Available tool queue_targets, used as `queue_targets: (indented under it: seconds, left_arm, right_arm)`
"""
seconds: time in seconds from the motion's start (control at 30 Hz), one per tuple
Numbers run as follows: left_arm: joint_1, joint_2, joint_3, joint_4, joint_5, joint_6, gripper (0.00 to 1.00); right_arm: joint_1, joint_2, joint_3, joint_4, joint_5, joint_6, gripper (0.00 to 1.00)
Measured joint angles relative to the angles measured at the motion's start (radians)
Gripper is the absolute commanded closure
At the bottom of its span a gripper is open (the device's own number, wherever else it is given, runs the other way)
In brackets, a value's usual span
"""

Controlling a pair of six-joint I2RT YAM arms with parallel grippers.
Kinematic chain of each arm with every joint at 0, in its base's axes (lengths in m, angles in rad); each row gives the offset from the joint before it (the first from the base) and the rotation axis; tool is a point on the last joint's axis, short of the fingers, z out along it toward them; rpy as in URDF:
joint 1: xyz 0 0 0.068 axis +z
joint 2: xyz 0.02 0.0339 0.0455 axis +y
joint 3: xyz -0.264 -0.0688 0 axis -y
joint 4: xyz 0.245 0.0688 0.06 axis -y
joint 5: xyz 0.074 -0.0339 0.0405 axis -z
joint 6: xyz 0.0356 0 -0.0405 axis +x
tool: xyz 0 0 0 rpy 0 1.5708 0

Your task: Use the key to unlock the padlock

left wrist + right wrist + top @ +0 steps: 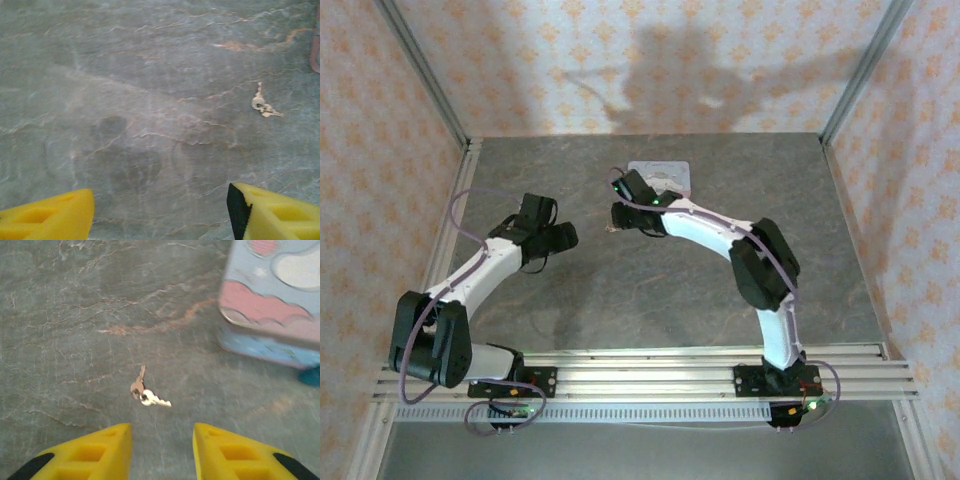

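Left gripper (160,192) and right gripper (161,427): released, grasping nothing. The key (145,391) lies on the table (60,315), just beyond the right gripper, left of the tin (270,310). The padlock (311,376), apparently, sits beside the tin.

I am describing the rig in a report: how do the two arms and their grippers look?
The left arm and right arm have white shells and black joints. A purplish cable loops along the left one. The left gripper and right gripper have yellow wedge-shaped fingers with recessed pockets and black pads.
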Motion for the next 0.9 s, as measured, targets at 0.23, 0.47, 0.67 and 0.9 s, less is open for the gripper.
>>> queue_targets:
  seconds: [0.23, 0.47, 0.67, 0.9]
  left_arm:
    - [0.033, -0.006, -0.051, -0.019, 0.040, -0.007, 0.29]
    - [0.039, 0.061, -0.034, -0.027, 0.081, 0.010, 0.29]
    - [0.051, 0.102, -0.001, -0.034, 0.106, 0.035, 0.29]
    - [0.063, 0.122, 0.003, -0.034, 0.118, 0.047, 0.29]
  right_arm:
    - [-0.007, 0.247, 0.332, -0.210, -0.069, -0.113, 0.58]
    - [-0.007, 0.434, 0.581, -0.375, -0.090, -0.180, 0.57]
    - [-0.006, 0.455, 0.599, -0.426, -0.105, -0.217, 0.56]
    - [0.003, 0.456, 0.603, -0.447, -0.104, -0.259, 0.54]
